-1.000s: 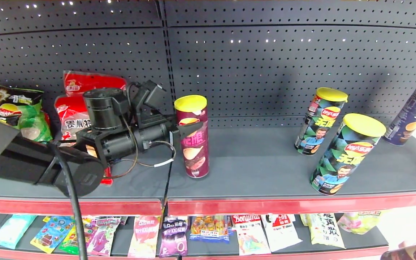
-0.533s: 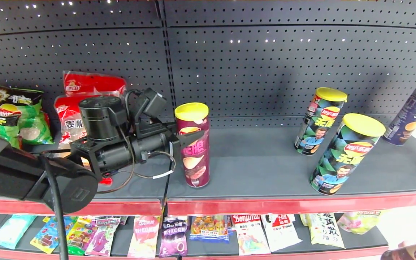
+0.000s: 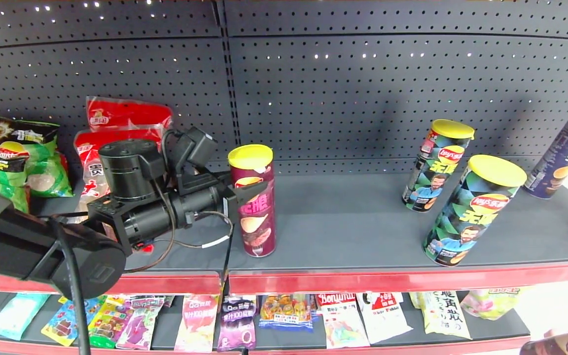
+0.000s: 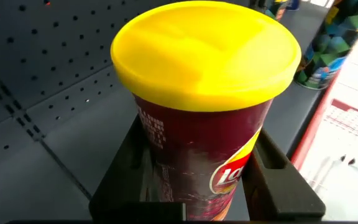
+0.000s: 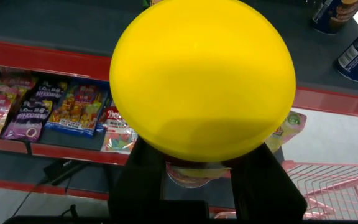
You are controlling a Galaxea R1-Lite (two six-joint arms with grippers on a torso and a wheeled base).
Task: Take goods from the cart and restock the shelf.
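Head view: the left gripper (image 3: 252,190) has its fingers (image 3: 259,183) pinching the maroon can (image 3: 258,222) about a third of the way down from its yellow lid, one dark finger lying across the near face of the can. The left wrist view shows the same grip from above, the left gripper (image 4: 201,177) with one finger (image 4: 124,174) pressed against each side of the maroon can (image 4: 197,143).

The maroon can stands roughly upright at the near edge of the shelf (image 3: 353,222), left of centre, its base down at the board just behind the red lip. Whether it bears its own weight there cannot be told.

In the right wrist view the right gripper (image 5: 202,180) has its fingers (image 5: 143,180) closed on either side of a second can (image 5: 202,78), gripped under its yellow lid. That can is held out in front of the shelf's red lip, with the pink wire of the cart (image 5: 334,186) near it.

Right of the maroon can and well apart from it, two green-patterned cans (image 3: 439,165) (image 3: 474,212) stand on the shelf, the nearer one close to the lip. A dark blue can (image 3: 562,155) is at the far right. Red bags (image 3: 116,118) and green bags (image 3: 27,148) lean against the pegboard (image 3: 363,88) at the left. Snack packets (image 3: 284,315) line the lower shelf.
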